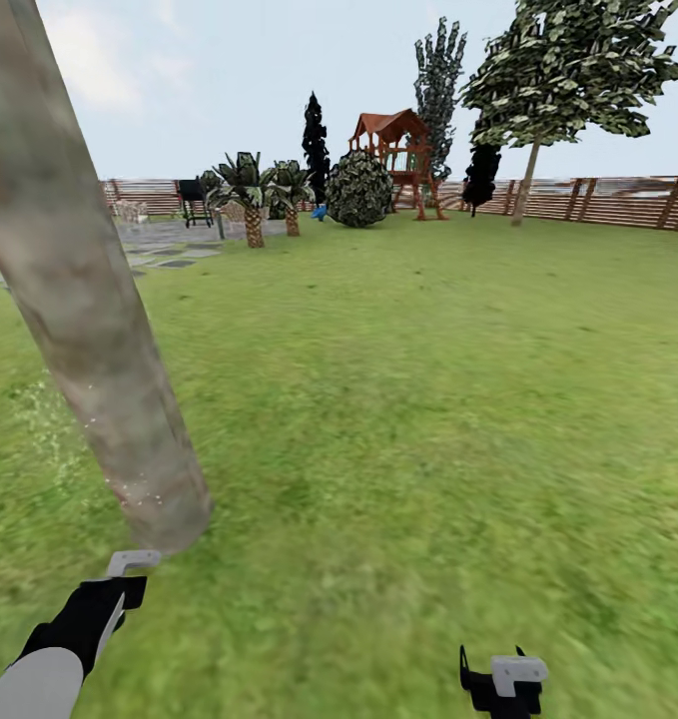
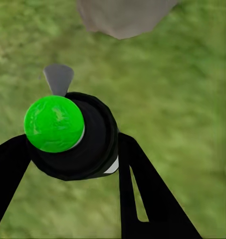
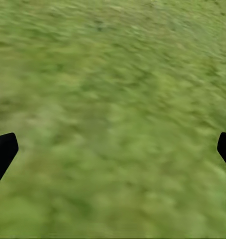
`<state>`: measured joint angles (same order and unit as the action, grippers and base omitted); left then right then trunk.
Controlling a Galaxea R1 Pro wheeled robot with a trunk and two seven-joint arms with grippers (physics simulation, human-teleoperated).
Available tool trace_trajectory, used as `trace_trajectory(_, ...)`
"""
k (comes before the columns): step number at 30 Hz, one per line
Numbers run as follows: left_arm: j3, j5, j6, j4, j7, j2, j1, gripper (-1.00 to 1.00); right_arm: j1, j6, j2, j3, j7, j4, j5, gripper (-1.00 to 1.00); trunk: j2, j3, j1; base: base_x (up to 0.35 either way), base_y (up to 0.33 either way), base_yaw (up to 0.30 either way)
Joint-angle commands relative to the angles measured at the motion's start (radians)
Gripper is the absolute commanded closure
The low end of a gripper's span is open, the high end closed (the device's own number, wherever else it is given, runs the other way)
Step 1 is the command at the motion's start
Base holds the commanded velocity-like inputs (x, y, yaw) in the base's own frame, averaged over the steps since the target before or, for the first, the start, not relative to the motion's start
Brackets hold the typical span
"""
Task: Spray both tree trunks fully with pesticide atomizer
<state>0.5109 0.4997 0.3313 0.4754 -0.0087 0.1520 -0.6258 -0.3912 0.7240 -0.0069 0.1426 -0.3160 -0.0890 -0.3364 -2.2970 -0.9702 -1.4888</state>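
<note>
Left gripper [image 2: 73, 154] holds the atomizer [image 2: 73, 137] at the base of the near trunk [image 1: 79, 290].

In your left wrist view, the two black fingers [image 2: 142, 189] sit closed against the sides of the black atomizer, whose green spot [image 2: 54, 123] faces the camera; the trunk's foot lies just beyond it on the grass [image 2: 182, 99]. In your head view, the left gripper [image 1: 129, 569] sits just beside the trunk base, on the robot's side of it. White pesticide specks [image 1: 144, 494] dot the lower trunk and the grass next to it. Your right gripper [image 1: 503, 679] hovers over grass, well apart from the trunk; its fingertips [image 3: 3, 152] stand wide apart and hold nothing. The second tree [image 1: 568, 70] stands far from the trunk, near the fence [image 1: 618, 200].
</note>
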Motion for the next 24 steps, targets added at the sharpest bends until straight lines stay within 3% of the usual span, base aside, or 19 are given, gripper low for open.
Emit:
trace_trajectory(1, 0.000, 0.000, 0.000, 0.000, -0.003, 0.000, 0.000, 1.00, 0.000, 0.000, 0.001, 0.000, 0.000, 0.000, 0.000, -1.00, 0.000, 0.000, 0.000, 0.323, -0.008, 0.205)
trace_trajectory(7, 0.000, 0.000, 0.000, -0.003, -0.008, 0.000, 0.000, 1.00, 0.000, 0.000, 0.001, 0.000, 0.000, 0.000, 0.000, -1.00, 0.000, 0.000, 0.000, 0.275, -0.001, 0.265)
trace_trajectory(20, 0.000, 0.000, -0.001, -0.003, -0.007, 0.000, 0.000, 1.00, 0.000, 0.000, 0.001, 0.000, 0.000, 0.000, 0.000, -1.00, 0.000, 0.000, 0.000, 0.010, 0.000, 0.277)
trace_trajectory(22, 0.000, -0.031, -0.005, -0.003, -0.006, 0.000, 0.000, 1.00, 0.000, 0.000, 0.001, 0.000, 0.000, 0.000, 0.000, -1.00, 0.000, 0.000, 0.000, 0.000, 0.000, 0.275)
trace_trajectory(23, -0.001, -0.075, -0.022, -0.003, -0.004, 0.001, 0.000, 1.00, 0.000, 0.000, 0.001, 0.000, 0.000, 0.000, 0.000, -1.00, 0.000, 0.000, 0.000, 0.000, 0.000, 0.170)
trace_trajectory(24, -0.002, -0.093, -0.033, -0.004, -0.003, 0.001, 0.000, 1.00, 0.000, 0.000, 0.000, 0.000, 0.000, 0.000, 0.000, -1.00, 0.000, 0.000, 0.000, 0.000, 0.000, 0.109)
